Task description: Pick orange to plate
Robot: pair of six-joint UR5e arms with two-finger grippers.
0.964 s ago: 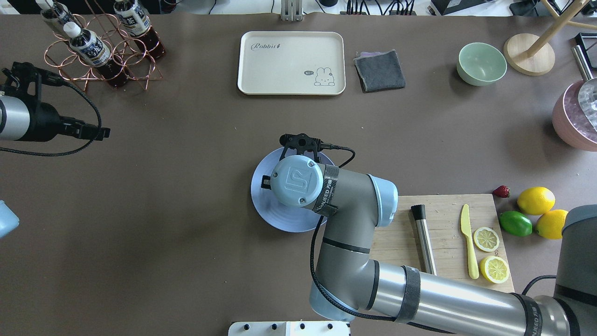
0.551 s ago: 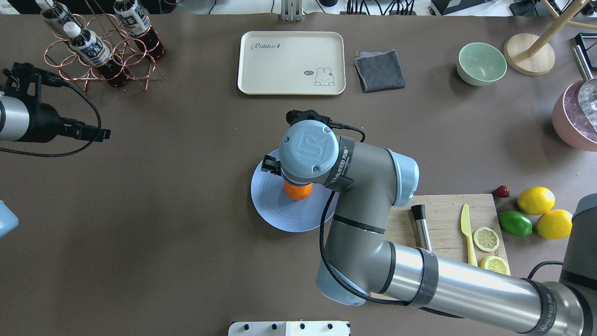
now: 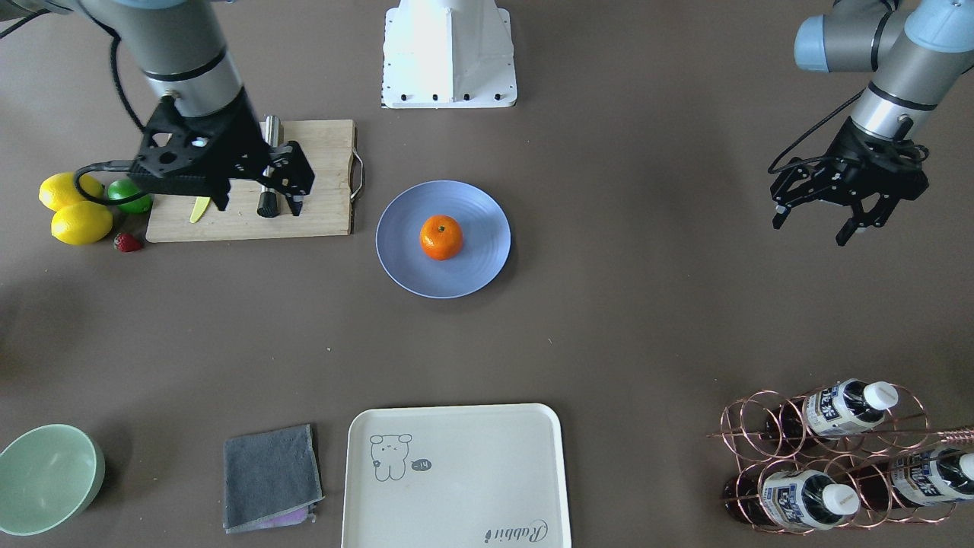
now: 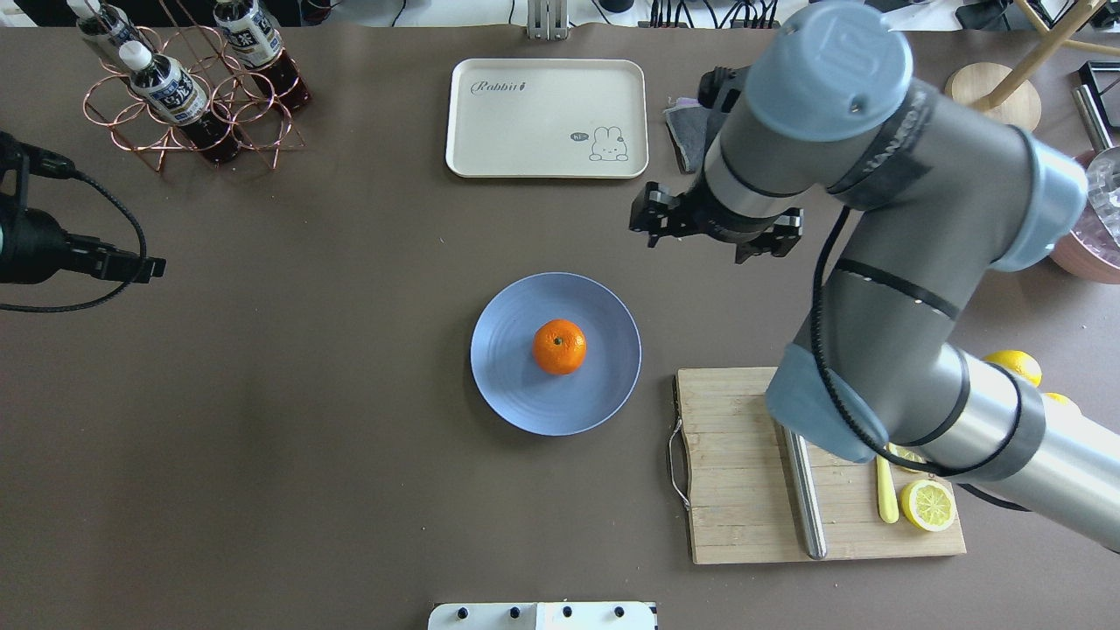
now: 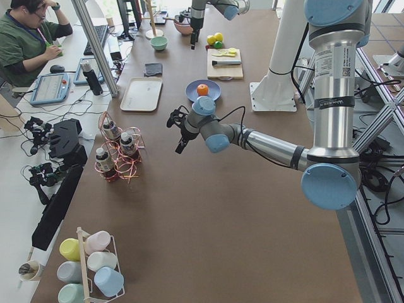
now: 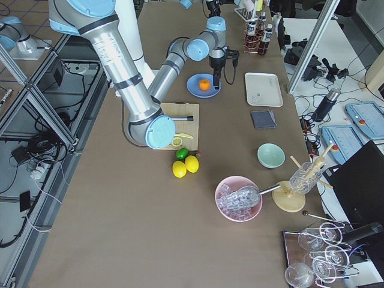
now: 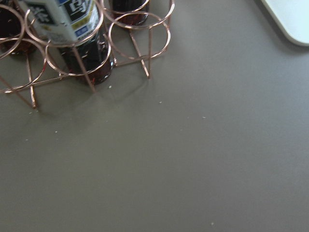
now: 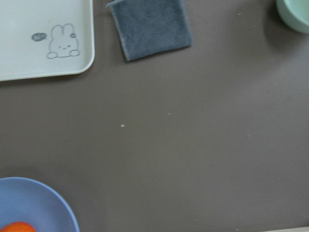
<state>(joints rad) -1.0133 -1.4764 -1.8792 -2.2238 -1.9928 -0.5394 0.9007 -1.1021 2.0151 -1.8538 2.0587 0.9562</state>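
The right jaws had lifted off the orange (image 4: 559, 346) and swung to 2 o'clock of the plate (image 4: 507, 385), seen from overhead, spread and empty. The orange sat at the plate's centre. The left jaws hung spread at 9 o'clock, well apart, above the surface (image 4: 306, 455).

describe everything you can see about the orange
The orange is a small, round, bright-orange fruit with a finely dimpled peel and a tiny dark green stem spot facing up. It looks whole and unpeeled. It sits near the middle of the blue plate, resting on the plate's surface and casting a soft shadow there. Only the plate touches it, and it lies free.
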